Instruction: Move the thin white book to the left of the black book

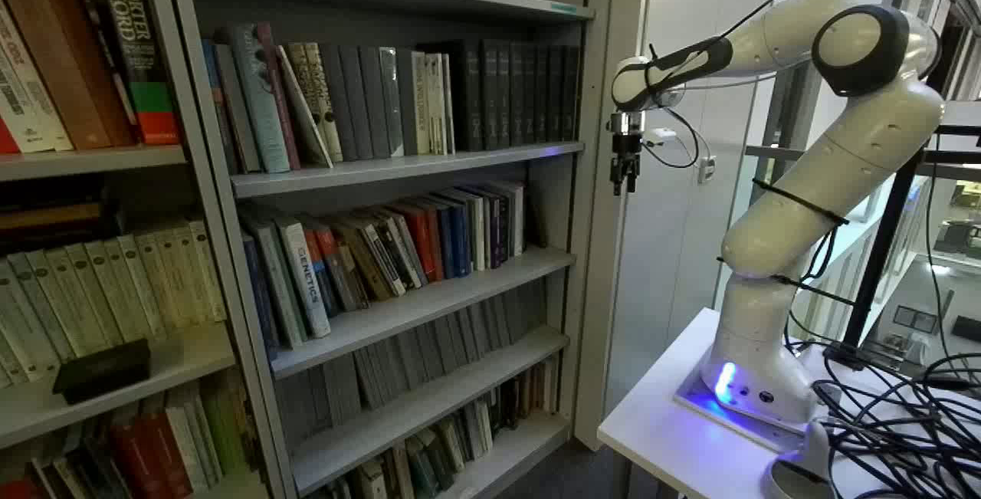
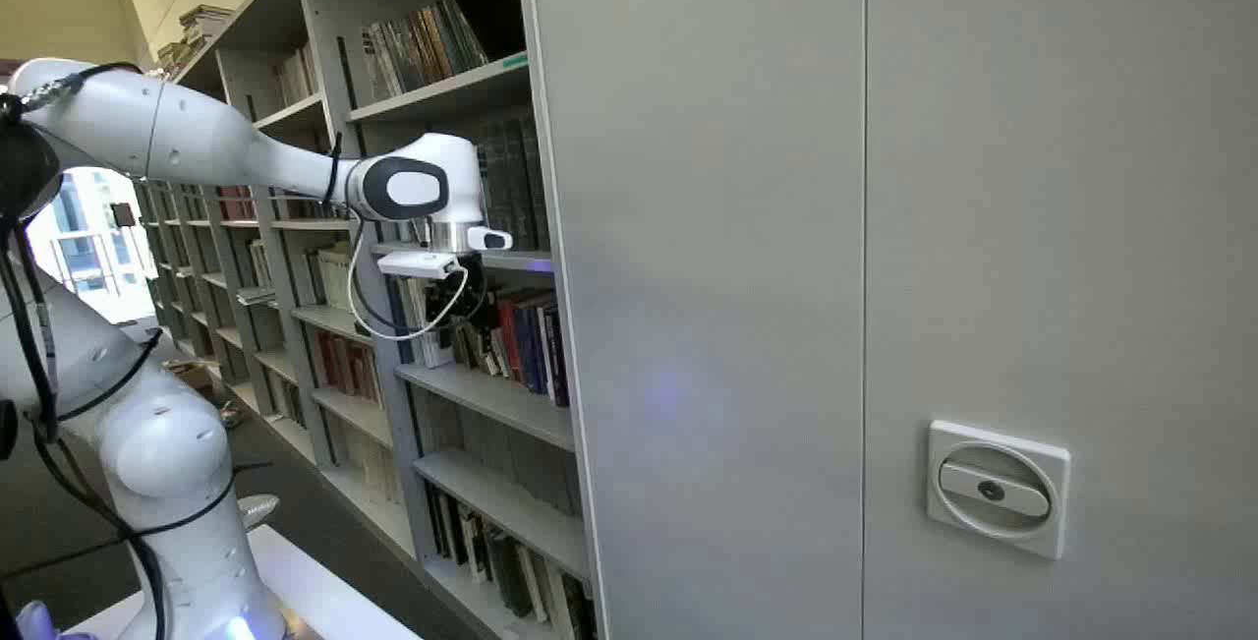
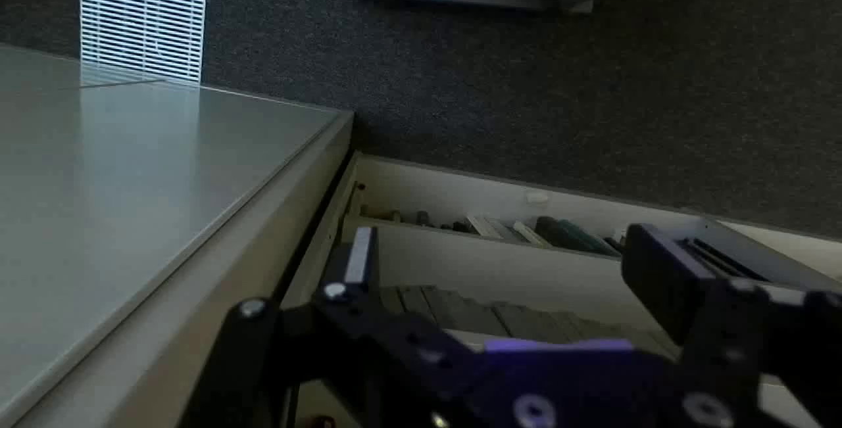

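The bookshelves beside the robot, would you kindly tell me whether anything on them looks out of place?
Yes: in an exterior view, a flat black object lies on a shelf in front of a row of pale books, rather than standing like them. I cannot tell what it is.

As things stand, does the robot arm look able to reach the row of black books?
Probably yes: the black books show their spines uncovered, though the open gripper points down and would likely need turning.
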Controlling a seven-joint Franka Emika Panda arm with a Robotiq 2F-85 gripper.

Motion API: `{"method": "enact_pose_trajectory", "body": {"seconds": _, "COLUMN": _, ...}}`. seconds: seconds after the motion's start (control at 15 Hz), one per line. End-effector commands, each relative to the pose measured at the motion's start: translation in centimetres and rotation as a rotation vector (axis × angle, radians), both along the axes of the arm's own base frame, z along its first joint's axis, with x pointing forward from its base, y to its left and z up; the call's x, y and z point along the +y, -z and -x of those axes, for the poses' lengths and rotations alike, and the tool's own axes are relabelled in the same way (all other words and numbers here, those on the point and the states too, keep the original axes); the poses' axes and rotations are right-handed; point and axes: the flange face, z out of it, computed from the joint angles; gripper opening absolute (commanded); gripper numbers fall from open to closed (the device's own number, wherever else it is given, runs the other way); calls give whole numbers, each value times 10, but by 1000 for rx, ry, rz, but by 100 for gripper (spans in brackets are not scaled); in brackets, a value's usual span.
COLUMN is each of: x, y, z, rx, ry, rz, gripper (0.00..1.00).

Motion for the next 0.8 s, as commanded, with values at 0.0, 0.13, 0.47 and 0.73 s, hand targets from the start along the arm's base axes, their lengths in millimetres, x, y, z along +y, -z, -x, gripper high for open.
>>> {"method": "enact_pose_trajectory", "body": {"seconds": 0.0, "x": 0, "y": 0, "z": 0, "rx": 1, "ry": 0, "rz": 0, "gripper": 100}}
{"method": "enact_pose_trajectory", "body": {"seconds": 0.13, "x": 0, "y": 0, "z": 0, "rx": 1, "ry": 0, "rz": 0, "gripper": 100}}
{"method": "enact_pose_trajectory", "body": {"seconds": 0.47, "x": 17, "y": -5, "z": 2, "rx": -33, "ry": -74, "rz": -48, "gripper": 100}}
{"method": "enact_pose_trajectory", "body": {"seconds": 0.73, "x": 70, "y": -19, "z": 8, "rx": -81, "ry": -251, "rz": -127, "gripper": 100}}
